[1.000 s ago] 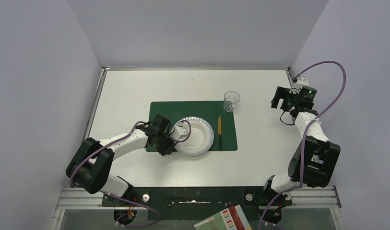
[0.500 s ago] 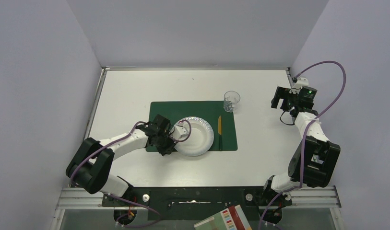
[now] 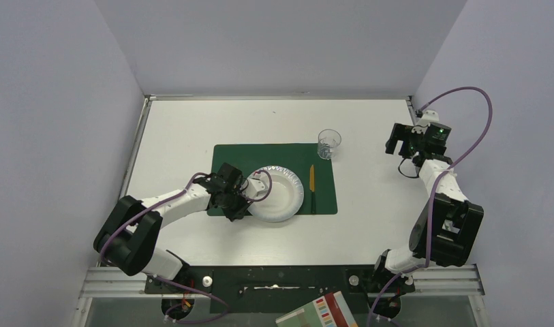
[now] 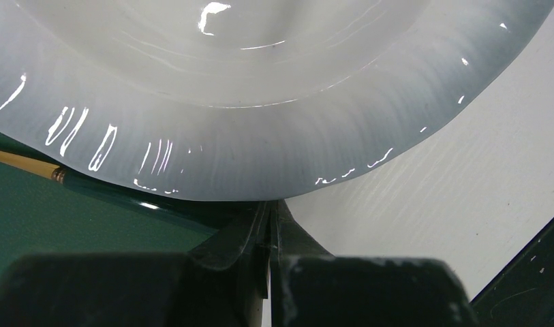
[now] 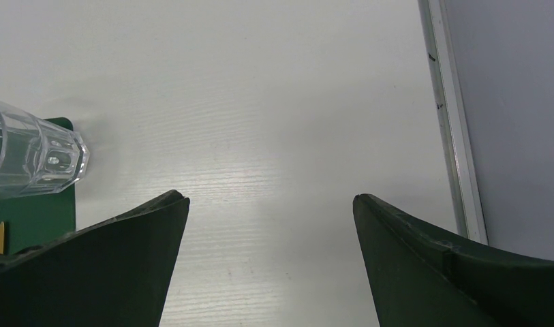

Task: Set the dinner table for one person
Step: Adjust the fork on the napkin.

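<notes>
From above, the matte white dinner table [image 3: 178, 129] carries a dark green rectangular placemat [image 3: 260, 155] near its middle. A round white plate [image 3: 281, 194] with a fluted rim sits on the mat's near middle part and overhangs its near edge. A slim knife [image 3: 313, 189] with a tan blade lies just right of the plate. A clear glass [image 3: 329, 144] stands at the mat's far right corner. The left gripper [image 3: 241, 197] is at the plate's left rim, and the right gripper [image 3: 400, 146] hangs well apart, over the table's far right.

In the left wrist view the jaws are pressed together at the glossy, thin rim, apparently pinching it. So slick a rim could slip free or buckle, and a dragged plate might knock the knife.

In the right wrist view the fingers stand wide apart and hold nothing. The faceted glass lies to their left, and a careless reach could tip it.
</notes>
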